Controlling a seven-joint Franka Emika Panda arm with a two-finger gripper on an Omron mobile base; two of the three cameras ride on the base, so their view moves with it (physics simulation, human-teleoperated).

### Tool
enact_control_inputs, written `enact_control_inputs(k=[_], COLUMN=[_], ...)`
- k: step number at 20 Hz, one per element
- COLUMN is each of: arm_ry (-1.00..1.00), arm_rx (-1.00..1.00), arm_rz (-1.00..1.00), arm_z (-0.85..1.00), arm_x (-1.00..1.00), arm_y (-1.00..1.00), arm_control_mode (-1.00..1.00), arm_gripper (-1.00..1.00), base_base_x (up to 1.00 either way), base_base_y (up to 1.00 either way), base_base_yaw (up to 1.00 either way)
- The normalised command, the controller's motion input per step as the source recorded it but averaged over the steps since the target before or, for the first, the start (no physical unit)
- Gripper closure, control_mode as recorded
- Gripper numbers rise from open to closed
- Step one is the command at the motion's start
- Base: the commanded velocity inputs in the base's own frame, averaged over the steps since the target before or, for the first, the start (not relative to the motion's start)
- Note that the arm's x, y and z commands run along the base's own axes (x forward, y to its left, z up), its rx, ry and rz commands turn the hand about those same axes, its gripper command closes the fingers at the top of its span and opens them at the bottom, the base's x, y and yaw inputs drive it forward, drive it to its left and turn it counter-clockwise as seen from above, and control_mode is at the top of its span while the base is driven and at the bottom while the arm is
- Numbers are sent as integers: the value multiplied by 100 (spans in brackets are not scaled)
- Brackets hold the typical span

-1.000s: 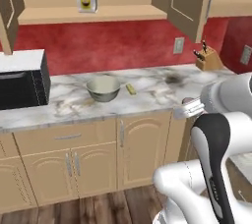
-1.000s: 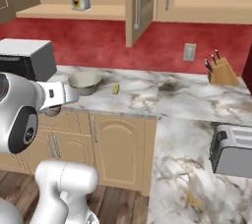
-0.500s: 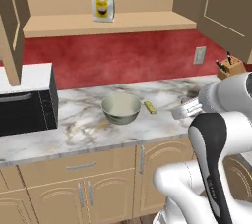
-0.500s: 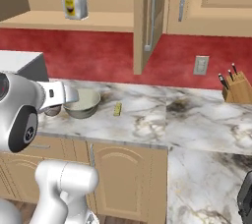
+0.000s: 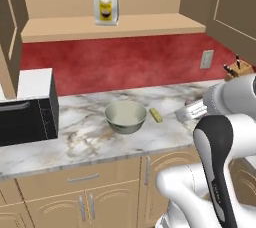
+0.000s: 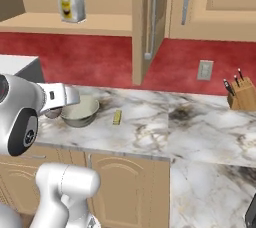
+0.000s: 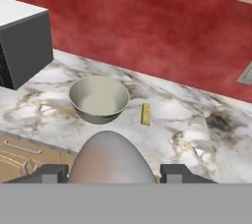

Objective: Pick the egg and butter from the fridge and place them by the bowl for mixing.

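- Fingers of the gripper [image 7: 112,171] sit at either side of the egg [image 7: 110,161], a pale greyish rounded ball clamped between them at the near edge of the hand view.
- Beyond it, at about 12 o'clock, the bowl [image 7: 99,98] stands upright on the marble counter [image 7: 187,134].
- Just beside the bowl, at its 3 o'clock and apart from it, lies the butter [image 7: 145,114].
- At 10 o'clock stands a microwave [image 7: 23,46].
- Farthest back, a white bag with a yellow label [image 5: 105,1] stands on the wooden shelf [image 5: 150,23].
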Motion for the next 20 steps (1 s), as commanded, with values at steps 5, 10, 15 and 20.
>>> enact_control_inputs(k=[5,10,15,20], arm_ry=[0,0,14,38], arm_rx=[0,0,1,9], arm_rz=[0,0,0,0], arm_z=[0,0,-6,-23], arm_x=[0,0,13,44], arm_y=[0,0,-5,-24], arm_control_mode=[100,100,-100,-100], arm_gripper=[100,100,100,100], base_base_x=[39,9,7,0], base_base_y=[0,-3,-2,0], base_base_yaw=[-1,0,0,0])
